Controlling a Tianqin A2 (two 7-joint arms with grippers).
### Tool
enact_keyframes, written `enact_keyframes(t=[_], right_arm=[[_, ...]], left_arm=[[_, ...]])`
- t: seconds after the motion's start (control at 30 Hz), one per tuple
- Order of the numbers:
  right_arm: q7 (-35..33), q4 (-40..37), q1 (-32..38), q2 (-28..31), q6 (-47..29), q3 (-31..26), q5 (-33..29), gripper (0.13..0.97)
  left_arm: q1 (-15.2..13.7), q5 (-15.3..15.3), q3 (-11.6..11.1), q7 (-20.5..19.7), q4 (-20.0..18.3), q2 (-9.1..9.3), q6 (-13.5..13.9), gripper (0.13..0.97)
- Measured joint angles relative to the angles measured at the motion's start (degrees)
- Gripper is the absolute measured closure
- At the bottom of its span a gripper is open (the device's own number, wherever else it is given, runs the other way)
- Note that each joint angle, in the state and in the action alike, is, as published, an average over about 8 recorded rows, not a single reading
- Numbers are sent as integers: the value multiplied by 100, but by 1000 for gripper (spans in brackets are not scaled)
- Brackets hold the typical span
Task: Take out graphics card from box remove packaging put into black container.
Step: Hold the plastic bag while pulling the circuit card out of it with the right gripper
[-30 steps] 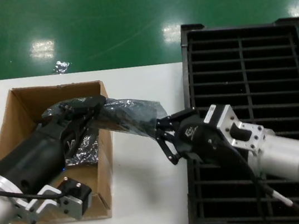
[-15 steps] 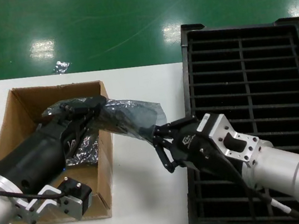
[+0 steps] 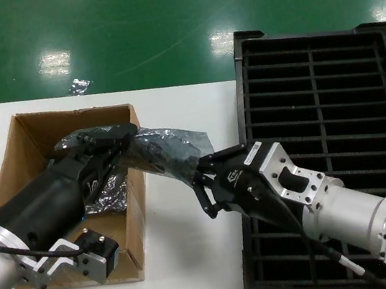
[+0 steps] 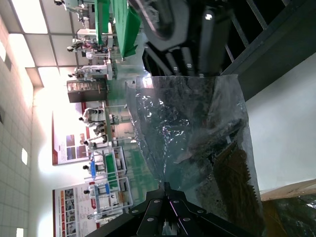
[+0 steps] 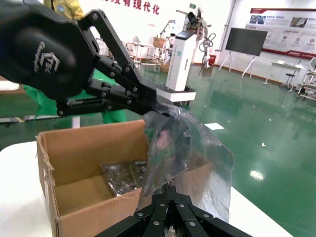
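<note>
The crinkly silver-grey packaging (image 3: 168, 148) hangs stretched in the air between my two grippers, above the right wall of the brown box (image 3: 29, 140). My left gripper (image 3: 125, 135) is shut on its end over the box. My right gripper (image 3: 198, 171) is shut on the other end, over the table beside the black container (image 3: 381, 87). No graphics card shows through the packaging (image 4: 197, 128). The left wrist view has my left gripper (image 4: 166, 185) pinching the film. The right wrist view has my right gripper (image 5: 171, 189) pinching the packaging (image 5: 182, 143).
Another crinkly bag (image 3: 109, 193) lies inside the box (image 5: 89, 163). A small scrap of foil (image 3: 79, 86) lies on the green floor beyond the white table (image 3: 196, 260). The slotted black container fills the table's right side.
My right arm has slid a little to the left toward the box, still on the bag's end. The left arm and the box have stayed put.
</note>
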Motion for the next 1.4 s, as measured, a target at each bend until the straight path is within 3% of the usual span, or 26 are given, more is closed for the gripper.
enact_keyframes(t=[0.3,0.57,1.07,1.4], right_arm=[[13,269,-109,-48,-207,239,-48,964],[-244,-53,-46,-118,-226,295,73,964],[-1597,-621,203,-104,-65,93,1137,951],[-2119,-720,199,4,66,-38,1405,911]], left_arm=[[0,0,0,0,0,0,0,958],[0,0,0,0,0,0,0,958],[0,0,0,0,0,0,0,958],[0,0,0,0,0,0,0,958]])
